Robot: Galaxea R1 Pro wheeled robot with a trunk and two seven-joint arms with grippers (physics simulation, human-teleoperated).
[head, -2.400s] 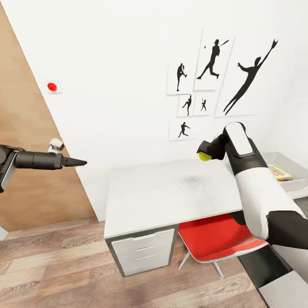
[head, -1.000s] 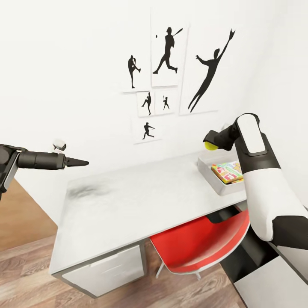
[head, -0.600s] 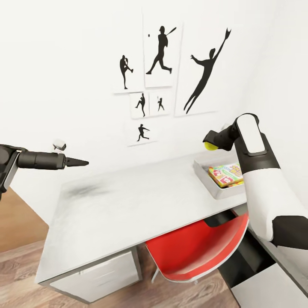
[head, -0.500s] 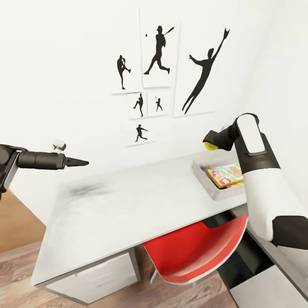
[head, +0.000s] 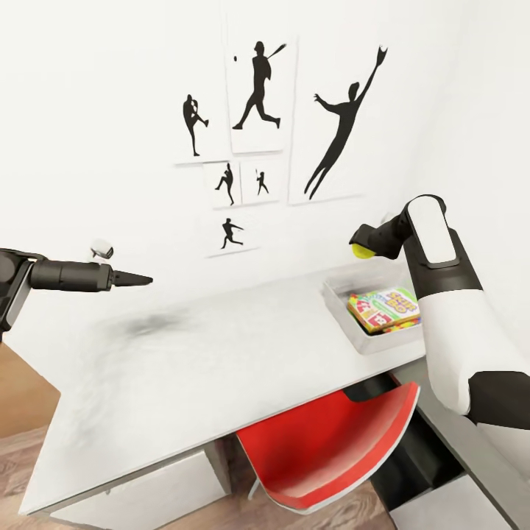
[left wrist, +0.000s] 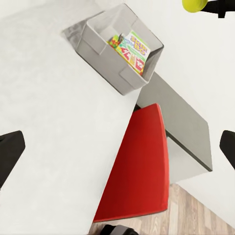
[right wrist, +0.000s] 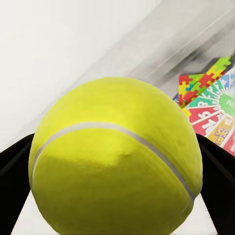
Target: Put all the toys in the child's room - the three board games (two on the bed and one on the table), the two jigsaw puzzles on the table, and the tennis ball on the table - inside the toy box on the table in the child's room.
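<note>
The view is swinging round since a couple of seconds ago, bringing the toy box (head: 346,322) nearer — the base is closing in. The right gripper (head: 361,245) is clenching the tennis ball (head: 360,251) above the table (head: 206,353), just short of the box holding a board game (head: 386,308) and what looks like a puzzle; the left gripper (head: 140,279) is hanging released — the drop is nearly due.
</note>
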